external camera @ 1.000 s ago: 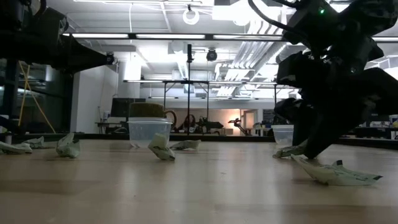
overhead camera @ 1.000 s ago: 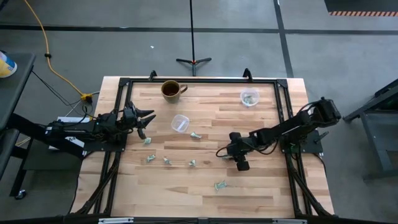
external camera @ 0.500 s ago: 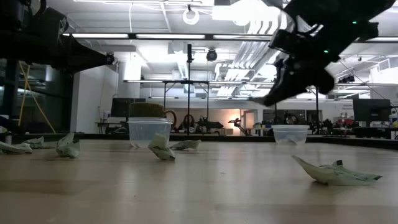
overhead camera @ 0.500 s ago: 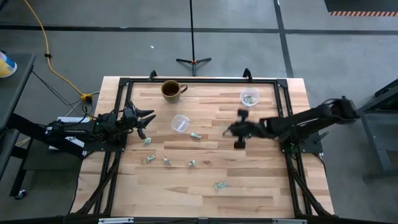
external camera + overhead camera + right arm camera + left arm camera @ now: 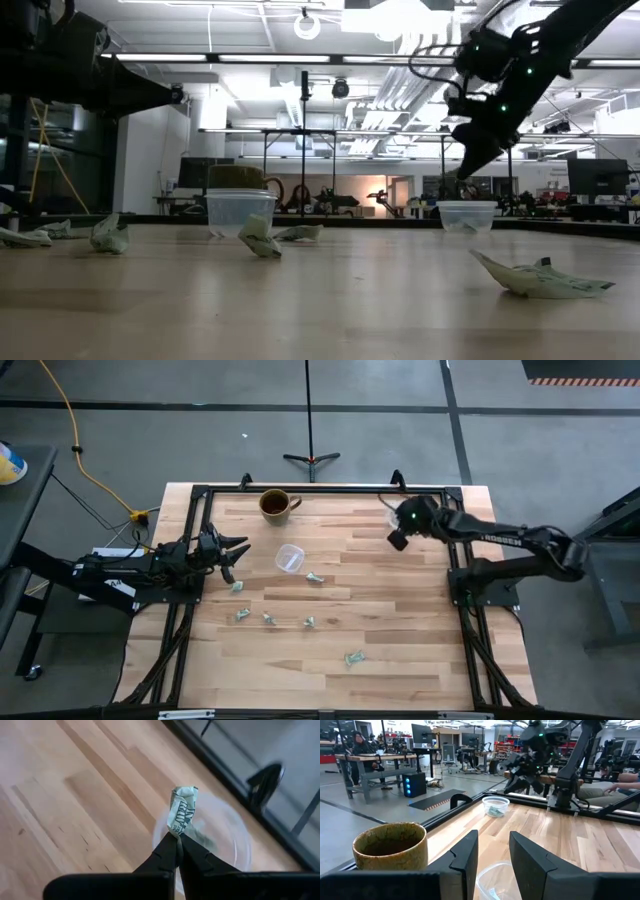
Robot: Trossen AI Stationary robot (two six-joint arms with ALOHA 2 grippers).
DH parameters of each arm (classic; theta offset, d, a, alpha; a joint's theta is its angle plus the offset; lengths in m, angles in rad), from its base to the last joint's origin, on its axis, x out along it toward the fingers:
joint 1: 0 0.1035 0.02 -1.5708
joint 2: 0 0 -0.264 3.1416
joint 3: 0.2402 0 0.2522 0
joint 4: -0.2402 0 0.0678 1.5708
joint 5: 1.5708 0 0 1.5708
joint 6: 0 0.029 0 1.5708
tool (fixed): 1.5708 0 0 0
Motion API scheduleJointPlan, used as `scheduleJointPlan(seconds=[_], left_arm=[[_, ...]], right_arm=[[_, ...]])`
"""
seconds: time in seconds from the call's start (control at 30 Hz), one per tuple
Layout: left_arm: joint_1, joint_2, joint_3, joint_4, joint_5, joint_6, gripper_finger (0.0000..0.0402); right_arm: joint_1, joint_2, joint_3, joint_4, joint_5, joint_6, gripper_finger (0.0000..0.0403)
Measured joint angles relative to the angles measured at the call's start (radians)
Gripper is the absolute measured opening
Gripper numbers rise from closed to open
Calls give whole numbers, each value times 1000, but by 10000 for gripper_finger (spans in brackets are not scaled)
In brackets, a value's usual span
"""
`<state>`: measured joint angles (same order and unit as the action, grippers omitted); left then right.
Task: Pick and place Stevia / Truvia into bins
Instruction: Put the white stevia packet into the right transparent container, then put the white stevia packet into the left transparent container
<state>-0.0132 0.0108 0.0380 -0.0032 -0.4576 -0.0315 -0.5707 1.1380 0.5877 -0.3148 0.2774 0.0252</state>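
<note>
My right gripper (image 5: 397,537) hangs above the table by the far-right clear cup (image 5: 402,515), shut on a green-white sweetener packet (image 5: 182,814). In the right wrist view that cup (image 5: 231,838) lies below the packet, with packets inside it. A second clear cup (image 5: 290,558) stands mid-table, upright on its base. Several crumpled packets lie flat on the wood: (image 5: 314,577), (image 5: 240,587), (image 5: 309,622), (image 5: 353,657). My left gripper (image 5: 236,556) waits open at the left edge, level above the table, pointing at the mid-table cup (image 5: 492,881). My right gripper pinches the crumpled packet by its lower end (image 5: 176,832) between the two fingertips. The packet stands up past the fingertips, lifted clear of the table, above the far-right cup's rim.
A brown mug (image 5: 276,505) stands near the far edge, left of centre. A black frame (image 5: 320,490) runs around the table. The near edge of the wood is bare. People sit at benches in the room behind.
My right gripper rose from the table's near-right middle, where it stood on a packet, and swung up and toward the far edge to the far-right cup. The packet left the table with it. The left arm kept still.
</note>
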Motion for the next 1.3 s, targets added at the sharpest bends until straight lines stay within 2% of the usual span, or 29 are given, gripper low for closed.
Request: scheduleJointPlan(seconds=[0.13,0.27,0.47,0.53,0.6,0.7,0.77,0.87,1.07,1.3], left_arm=[[0,0,0,0,0,0,145],[0,0,0,0,0,0,145],[0,0,0,0,0,0,145],[0,0,0,0,0,0,145],[0,0,0,0,0,0,145],[0,0,0,0,0,0,145],[0,0,0,0,0,0,145],[0,0,0,0,0,0,145],[0,0,0,0,-2,0,145],[0,0,0,0,-5,0,145]], right_arm=[[-95,11,0,-32,-102,-10,4],[-148,14,0,-30,-146,-4,21],[-177,15,0,-22,-157,-7,79],[-178,15,0,9,-198,-8,104],[-163,15,0,56,-377,-41,127],[-85,15,0,169,-745,-74,153],[16,14,0,232,-847,-88,163],[213,17,0,237,-814,-156,169],[578,64,0,296,-561,-159,188],[860,213,0,403,-332,-27,246]])
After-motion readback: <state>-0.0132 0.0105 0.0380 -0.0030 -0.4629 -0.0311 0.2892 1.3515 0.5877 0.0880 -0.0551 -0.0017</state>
